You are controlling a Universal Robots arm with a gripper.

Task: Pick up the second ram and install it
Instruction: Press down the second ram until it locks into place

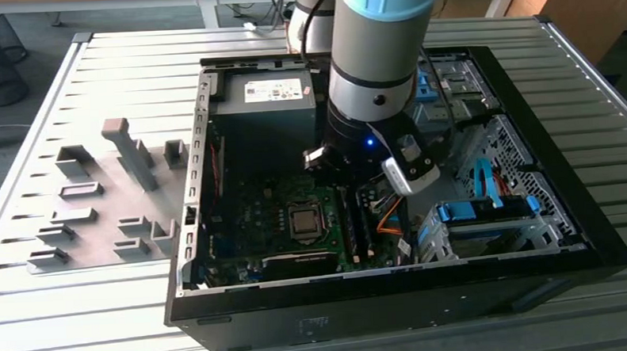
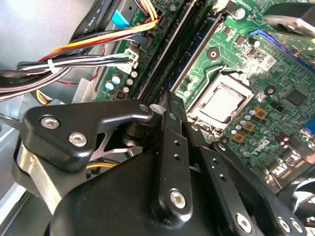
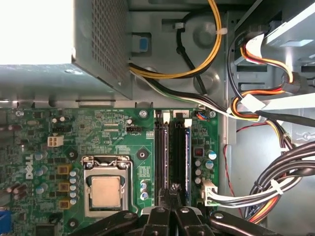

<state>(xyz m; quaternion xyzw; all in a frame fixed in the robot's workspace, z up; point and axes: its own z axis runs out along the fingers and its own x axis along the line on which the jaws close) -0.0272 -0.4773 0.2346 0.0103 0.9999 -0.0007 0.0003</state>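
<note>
Over on the exterior view's left, well away from the gripper point(image 1: 342, 168), the grey fixture blocks point(image 1: 93, 209) sit on the slatted metal worktop point(image 1: 129, 72), and I don't see a stick lying on them. Next comes the open PC case point(image 1: 570, 243), and the arm is reaching straight down into it.

On the board point(image 3: 113, 132), the CPU socket point(image 3: 105, 189) is just off to one side of the gripper. The memory slots point(image 3: 170, 157) are right below the tips. In both wrist views the gripper point(image 3: 173, 192) looks clenched, with the fingers point(image 2: 173, 147) drawn in so the tips meet over the slot bank. I can't make out anything gripped between them.

As for the second ram point(image 3: 187, 157), my best guess is the blue-edged stick standing in the slot on the cable side. It's just beside the tips, not under them. Which stick counts as the second isn't really clear from here, though. Its long axis follows the slots, running straight away from the gripper toward the power supply point(image 1: 262, 98). So the closed fingers line up with the slots' length, not across it.

Past the slots is the bundle of cables point(image 3: 275, 196), close to the gripper on that side, so room's tight. Furthest to the exterior view's right are the chunky blue drive brackets point(image 1: 485, 209), clear of the gripper.
</note>
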